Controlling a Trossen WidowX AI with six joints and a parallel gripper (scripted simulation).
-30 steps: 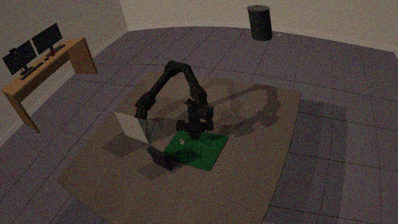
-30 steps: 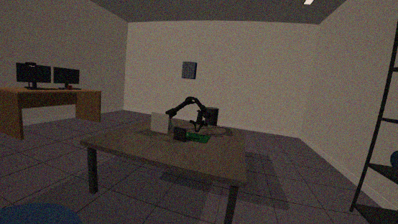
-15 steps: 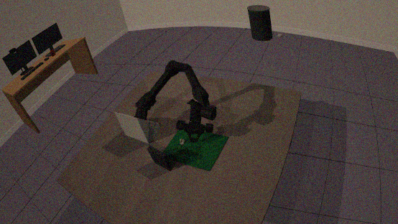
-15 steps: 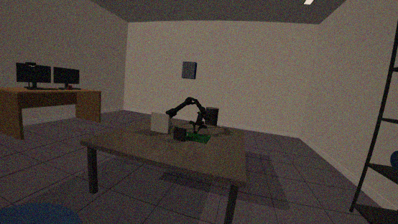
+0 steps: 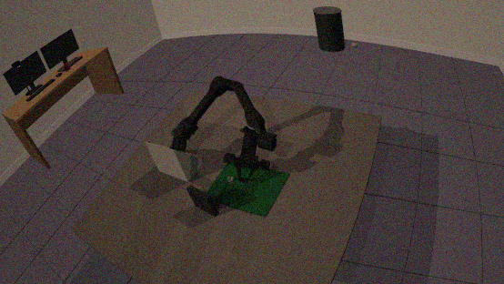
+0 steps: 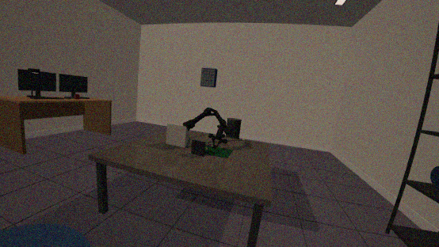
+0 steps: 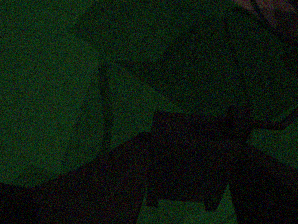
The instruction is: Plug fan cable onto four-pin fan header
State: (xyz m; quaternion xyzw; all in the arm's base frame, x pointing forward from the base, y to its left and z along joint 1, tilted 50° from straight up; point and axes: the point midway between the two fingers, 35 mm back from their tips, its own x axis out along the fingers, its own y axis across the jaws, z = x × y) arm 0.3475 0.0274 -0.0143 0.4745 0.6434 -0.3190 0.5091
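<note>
My gripper [image 5: 246, 175] [image 6: 216, 143] points straight down over the back part of the green board [image 5: 261, 197] [image 6: 223, 153] [image 7: 53, 70]. It is shut on the fan cable's dark plug [image 7: 189, 159], which the wrist view shows between the two dark fingers, close above the board. A small pale part, probably the four-pin header [image 5: 230, 178], sits on the board just left of the fingertips. I cannot tell whether the plug touches it. The black fan [image 5: 203, 200] [image 6: 198, 147] stands at the board's left front corner.
A white upright box [image 5: 169, 159] [image 6: 176, 135] stands left of the board, near the arm's base. All rest on a brown table [image 5: 296, 237] [image 6: 170, 166]. A desk with two monitors [image 5: 97, 68] and a dark bin [image 5: 328, 28] stand far off.
</note>
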